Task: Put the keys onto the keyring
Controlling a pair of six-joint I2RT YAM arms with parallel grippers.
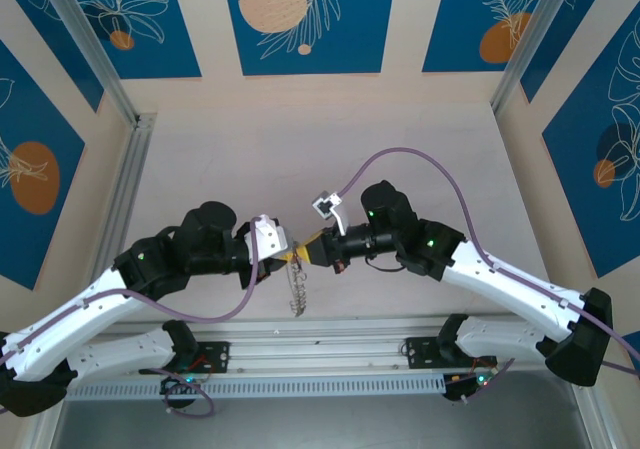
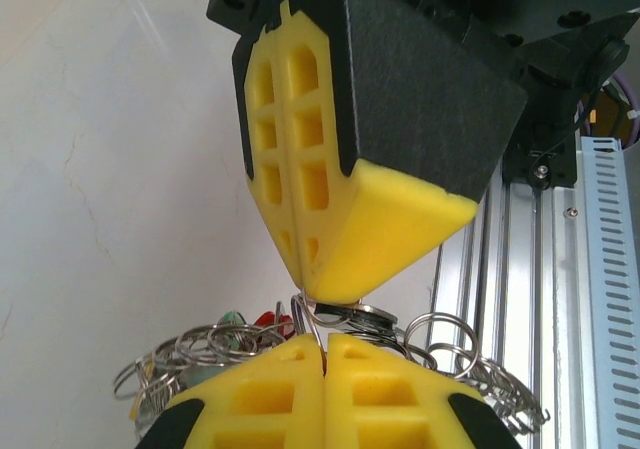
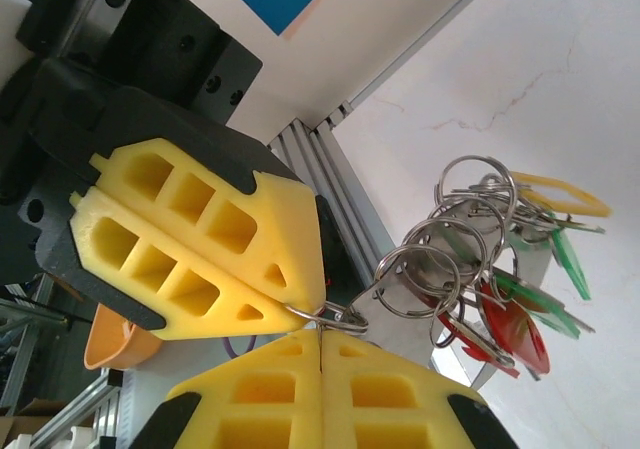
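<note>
Both grippers meet tip to tip above the near part of the table. My left gripper (image 1: 292, 256) (image 2: 325, 347) is shut on a thin wire of the keyring (image 2: 312, 325), which rises from its closed tips. My right gripper (image 1: 309, 253) (image 3: 320, 337) is shut on the same wire just beyond it. The rest of the keyring (image 1: 298, 291) hangs below as a bunch of small metal rings (image 3: 452, 231). Keys hang among them: a silver blade (image 3: 400, 321), red heads (image 3: 515, 334) and green ones (image 3: 566, 261). Red and green heads (image 2: 250, 321) also peek out behind the left fingers.
An aluminium rail (image 1: 330, 354) (image 2: 560, 269) runs along the near table edge, right below the hanging bunch. Frame posts (image 1: 120, 179) stand at the left and right sides. The pale tabletop (image 1: 330, 159) stretches away behind the grippers.
</note>
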